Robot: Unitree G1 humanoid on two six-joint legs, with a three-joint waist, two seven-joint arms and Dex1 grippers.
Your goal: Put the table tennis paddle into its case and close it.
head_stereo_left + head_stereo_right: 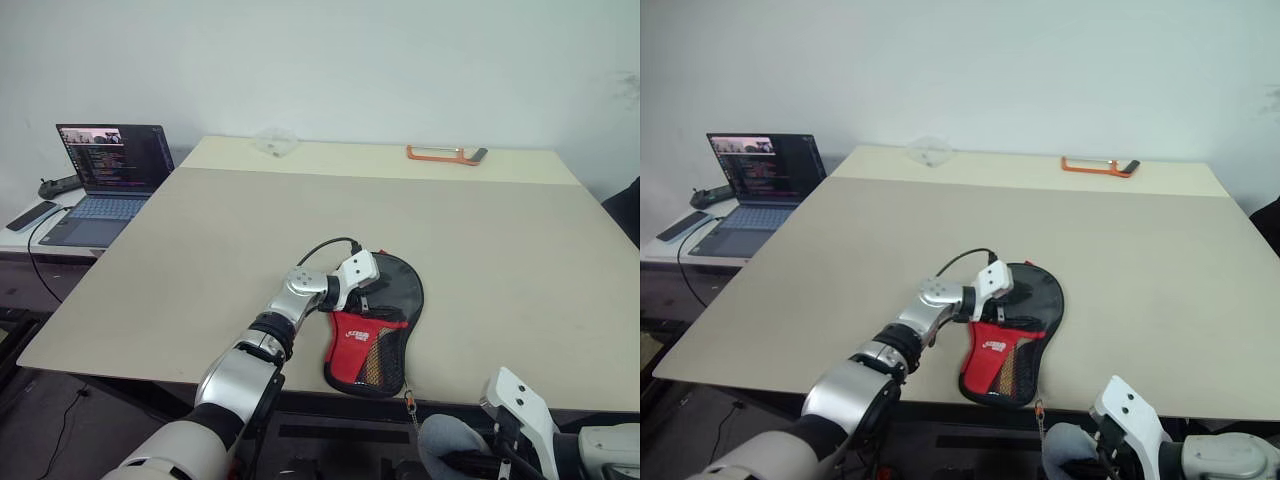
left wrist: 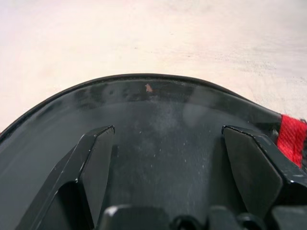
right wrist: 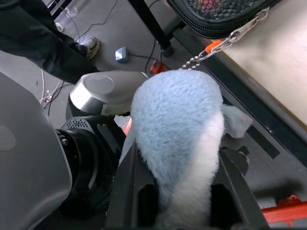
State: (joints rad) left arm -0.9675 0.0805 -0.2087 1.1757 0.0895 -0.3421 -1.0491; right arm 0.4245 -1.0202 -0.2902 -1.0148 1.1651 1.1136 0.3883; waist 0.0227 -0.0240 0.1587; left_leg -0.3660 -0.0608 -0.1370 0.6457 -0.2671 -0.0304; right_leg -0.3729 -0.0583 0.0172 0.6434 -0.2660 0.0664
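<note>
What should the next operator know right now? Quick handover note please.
Left gripper: open, on the round end of the case, fingers spread over its black face.
Right gripper: below the table's near edge, shut on a blue plush charm chained to the case's zipper pull.
Case: flat at the near table edge. Paddle: I can't see it apart from the case.
Done or left: cannot tell whether the zipper is fully closed; check it.
</note>
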